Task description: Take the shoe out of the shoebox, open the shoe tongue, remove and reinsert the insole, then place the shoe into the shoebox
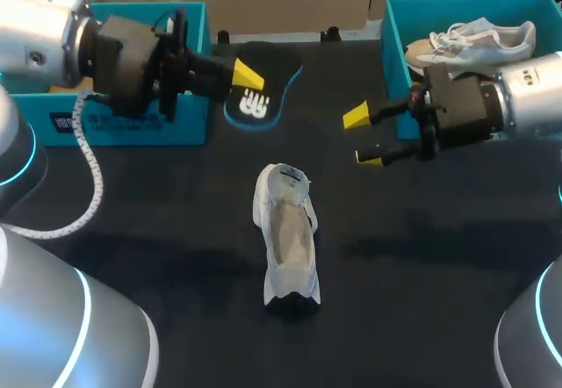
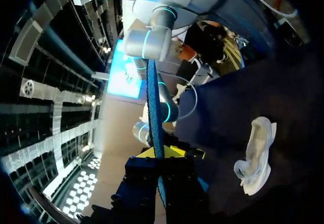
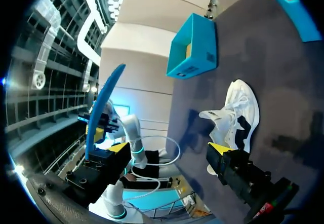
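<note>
Currently: insole is out, so I judge reinsertion is the step in hand. Left gripper (image 1: 244, 79) is clamped on the black foam insole with blue rim (image 1: 256, 100), which sticks out ahead of its fingertips. White mesh sneaker (image 1: 287, 230) lies on the dark table ahead of and below both grippers, apart from each, opening upward. Right gripper (image 1: 362, 136) has its fingers spread with nothing between them. Teal cardboard shoebox (image 1: 395, 19) sits behind the right gripper, a second white sneaker (image 1: 474, 41) inside.

To do well: the right jaws should steady the sneaker's collar first. The left then feeds the insole in at a low angle along the sole, letting go only once it seats flat. Risk: the insole buckling at the tongue.
</note>
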Controlling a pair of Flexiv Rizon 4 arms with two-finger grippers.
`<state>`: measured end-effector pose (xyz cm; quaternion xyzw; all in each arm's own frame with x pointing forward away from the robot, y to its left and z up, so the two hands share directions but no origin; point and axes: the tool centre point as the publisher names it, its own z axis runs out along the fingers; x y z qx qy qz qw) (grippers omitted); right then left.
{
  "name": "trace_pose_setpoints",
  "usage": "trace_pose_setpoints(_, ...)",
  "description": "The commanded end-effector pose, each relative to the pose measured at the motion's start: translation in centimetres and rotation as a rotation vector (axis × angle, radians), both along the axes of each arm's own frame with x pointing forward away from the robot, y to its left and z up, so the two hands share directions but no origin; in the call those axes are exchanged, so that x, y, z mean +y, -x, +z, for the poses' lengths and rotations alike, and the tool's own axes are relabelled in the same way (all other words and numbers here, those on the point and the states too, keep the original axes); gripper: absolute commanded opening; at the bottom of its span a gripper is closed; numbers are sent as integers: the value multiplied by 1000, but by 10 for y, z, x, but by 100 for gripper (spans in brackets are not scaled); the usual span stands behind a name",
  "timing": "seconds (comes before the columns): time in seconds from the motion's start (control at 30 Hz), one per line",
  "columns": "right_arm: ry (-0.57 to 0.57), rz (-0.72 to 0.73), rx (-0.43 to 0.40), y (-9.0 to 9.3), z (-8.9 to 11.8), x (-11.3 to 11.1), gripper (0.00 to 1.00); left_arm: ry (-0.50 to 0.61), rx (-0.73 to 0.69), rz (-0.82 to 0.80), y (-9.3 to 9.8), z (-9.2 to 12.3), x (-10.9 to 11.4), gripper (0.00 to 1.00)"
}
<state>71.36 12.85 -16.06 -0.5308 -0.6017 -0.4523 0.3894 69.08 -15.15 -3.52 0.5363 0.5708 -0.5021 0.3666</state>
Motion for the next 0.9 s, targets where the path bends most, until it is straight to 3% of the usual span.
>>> trace_pose_setpoints(0.03, -4, -4, -2, 3, -1, -3, 100, -28, -182, -1, -2, -2, -2, 0)
trace_pose_setpoints(0.3, -4, -4, -2, 3, -1, -3, 100, -28, -182, -1, -2, -2, -2, 0)
trace_pose_setpoints(0.57, -62, -35, 26, -6, 5, -6, 100, 64, -348, 37, -5, -37, -13, 0)
trace_pose_setpoints(0.9, -115, -36, 89, -19, 18, -1, 100, 117, -302, 73, -11, -58, -23, 0)
